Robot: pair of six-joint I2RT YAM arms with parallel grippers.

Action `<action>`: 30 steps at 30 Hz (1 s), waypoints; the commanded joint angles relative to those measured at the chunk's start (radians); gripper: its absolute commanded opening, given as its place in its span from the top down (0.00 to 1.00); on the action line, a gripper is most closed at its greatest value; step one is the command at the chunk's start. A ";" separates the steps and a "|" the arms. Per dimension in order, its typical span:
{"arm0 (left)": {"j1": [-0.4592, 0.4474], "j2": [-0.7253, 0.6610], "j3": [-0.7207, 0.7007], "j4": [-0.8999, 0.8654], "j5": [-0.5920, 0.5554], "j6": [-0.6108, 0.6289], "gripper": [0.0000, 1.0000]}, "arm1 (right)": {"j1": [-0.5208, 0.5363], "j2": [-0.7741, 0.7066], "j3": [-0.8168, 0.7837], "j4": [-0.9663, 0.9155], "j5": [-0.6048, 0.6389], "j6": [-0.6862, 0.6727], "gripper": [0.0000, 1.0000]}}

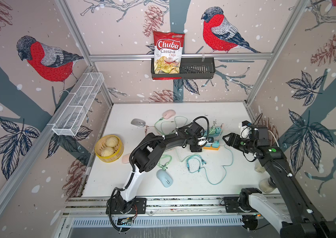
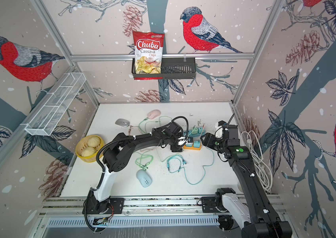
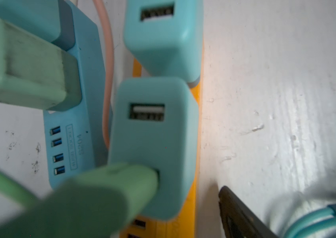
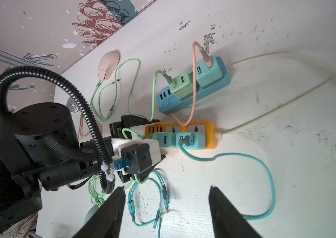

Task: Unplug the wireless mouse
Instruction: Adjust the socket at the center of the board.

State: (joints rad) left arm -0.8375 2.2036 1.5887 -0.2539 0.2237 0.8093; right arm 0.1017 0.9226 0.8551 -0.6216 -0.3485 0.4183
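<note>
The left gripper [image 4: 160,138] is straddling, jaws spread and empty, the green USB plug [image 3: 109,185] in the teal cube adapter [image 3: 154,134] on the orange power strip [image 4: 210,125] toward the white worktop's [image 1: 245,164] right edge. It likely needs to close and pull straight out, while the right gripper [image 4: 167,188] is hovering wide open and empty, and the pale-blue oval wireless mouse [image 1: 164,177] is lying near the front edge.

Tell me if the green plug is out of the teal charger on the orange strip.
No: the green plug sits seated in a port of the teal charger.

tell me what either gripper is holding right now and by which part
Nothing is held. The left gripper stands open astride the green usb plug in the teal adapter, its visible finger clear of both. The right gripper is open and empty.
</note>
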 commanded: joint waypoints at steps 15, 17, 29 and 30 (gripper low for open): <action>0.012 0.061 0.044 -0.208 0.017 0.180 0.82 | 0.029 0.043 0.002 -0.051 0.000 -0.066 0.33; 0.014 0.067 0.036 -0.212 -0.004 0.196 0.97 | 0.029 0.050 0.005 -0.057 0.011 -0.078 0.33; 0.113 -0.063 -0.135 -0.202 0.020 0.280 1.00 | 0.339 0.235 0.225 -0.206 0.418 -0.168 0.33; 0.119 -0.065 -0.133 -0.226 0.052 0.296 1.00 | 0.372 0.255 0.237 -0.214 0.436 -0.172 0.35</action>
State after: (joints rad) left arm -0.7338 2.1307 1.4654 -0.2592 0.3000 1.0222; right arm 0.4110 1.1404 1.0569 -0.7532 -0.0757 0.2871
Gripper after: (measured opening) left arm 0.523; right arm 0.664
